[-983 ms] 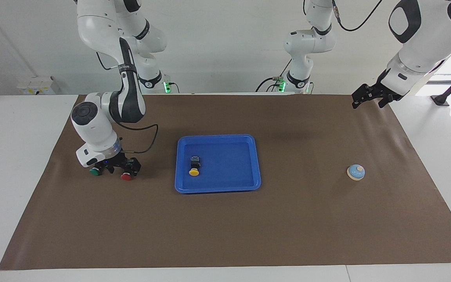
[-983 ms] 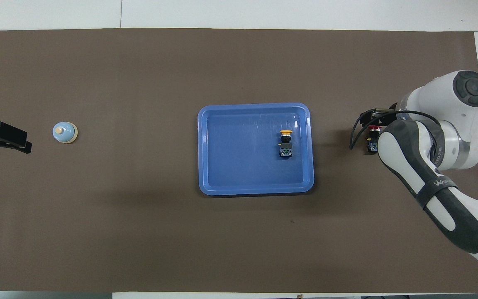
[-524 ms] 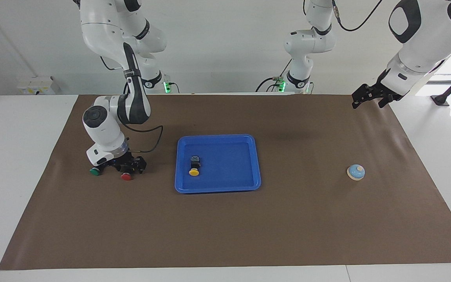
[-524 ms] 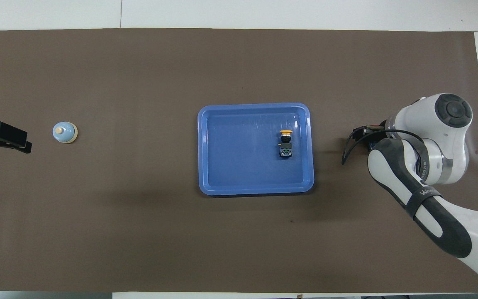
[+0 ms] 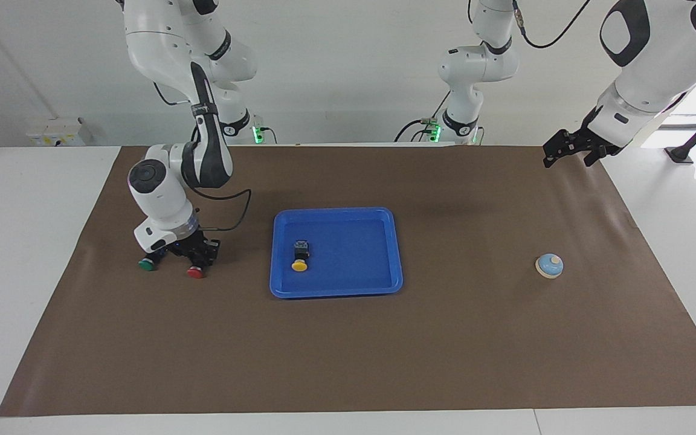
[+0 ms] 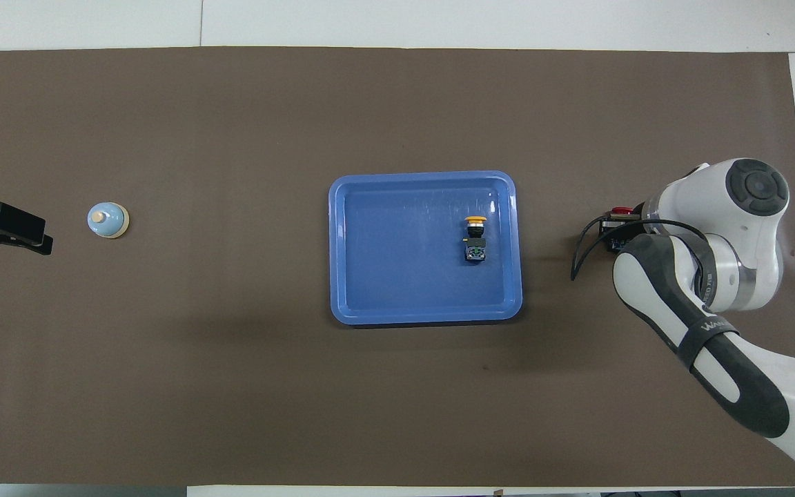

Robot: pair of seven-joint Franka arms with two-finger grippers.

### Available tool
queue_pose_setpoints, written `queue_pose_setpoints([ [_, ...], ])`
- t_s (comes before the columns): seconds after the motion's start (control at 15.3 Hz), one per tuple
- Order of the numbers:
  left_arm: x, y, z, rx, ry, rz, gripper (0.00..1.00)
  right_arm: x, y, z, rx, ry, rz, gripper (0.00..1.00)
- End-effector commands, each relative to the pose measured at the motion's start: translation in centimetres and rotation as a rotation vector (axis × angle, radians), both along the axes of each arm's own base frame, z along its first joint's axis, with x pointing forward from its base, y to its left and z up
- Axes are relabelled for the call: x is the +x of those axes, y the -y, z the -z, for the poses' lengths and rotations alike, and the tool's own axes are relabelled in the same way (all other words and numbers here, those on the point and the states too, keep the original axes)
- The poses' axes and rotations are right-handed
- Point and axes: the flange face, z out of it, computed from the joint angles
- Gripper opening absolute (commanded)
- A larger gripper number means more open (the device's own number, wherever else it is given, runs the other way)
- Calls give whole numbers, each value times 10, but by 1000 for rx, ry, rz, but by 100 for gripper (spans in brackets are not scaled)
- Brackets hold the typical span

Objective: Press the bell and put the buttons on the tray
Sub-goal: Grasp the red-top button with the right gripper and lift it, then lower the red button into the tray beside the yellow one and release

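Brown mat [image 5: 348,338] | right claw [image 5: 194,257] down at red button [image 5: 194,272], grip apparently closed | left claw [image 5: 568,148] waits, opening unclear

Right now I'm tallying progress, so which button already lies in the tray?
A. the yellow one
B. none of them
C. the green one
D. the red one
A: the yellow button lies inside the blue tray, while the green button and the red button sit on the brown mat under the right gripper.
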Motion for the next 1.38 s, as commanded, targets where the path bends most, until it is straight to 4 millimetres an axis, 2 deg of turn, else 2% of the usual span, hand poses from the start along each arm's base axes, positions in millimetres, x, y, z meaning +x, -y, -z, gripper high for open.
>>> queue_pose_setpoints([
  [0.0, -6, -2, -1, 1, 9, -2, 100, 13, -12, -33, -9, 4, -47, 0],
  [0.2, -6, -2, -1, 1, 9, -2, 100, 33, -74, -71, 3, 7, -86, 0],
  [0.33, -6, -2, -1, 2, 9, -2, 100, 38, -139, -91, 4, 1, -81, 0],
  [0.46, -6, -2, -1, 1, 9, -2, 100, 28, -206, -105, 3, -7, -103, 0],
  [0.52, -6, -2, -2, 2, 10, -2, 100, 21, -239, -104, 4, -4, -82, 0],
  [0.59, -6, -2, -1, 1, 9, -4, 100, 16, -264, -98, 3, -4, -61, 0],
  [0.66, -6, -2, -1, 1, 9, -2, 100, 8, -292, -87, 1, -8, -59, 0],
  [0.72, -6, -2, -1, 2, 9, -2, 100, 3, -311, -75, 1, -6, -66, 0],
  [0.79, -6, -2, -1, 2, 9, -2, 100, 4, -321, -64, 11, 14, -71, 0],
  [0.98, -6, -2, -1, 2, 9, -2, 100, 5, -333, -32, 19, 33, -81, 0],
  [1.11, -6, -2, -1, 1, 9, -2, 100, -1, -331, -17, 20, 31, -83, 0],
  [1.31, -6, -2, -1, 1, 9, -2, 100, -6, -329, -10, 22, 31, -56, 0],
])
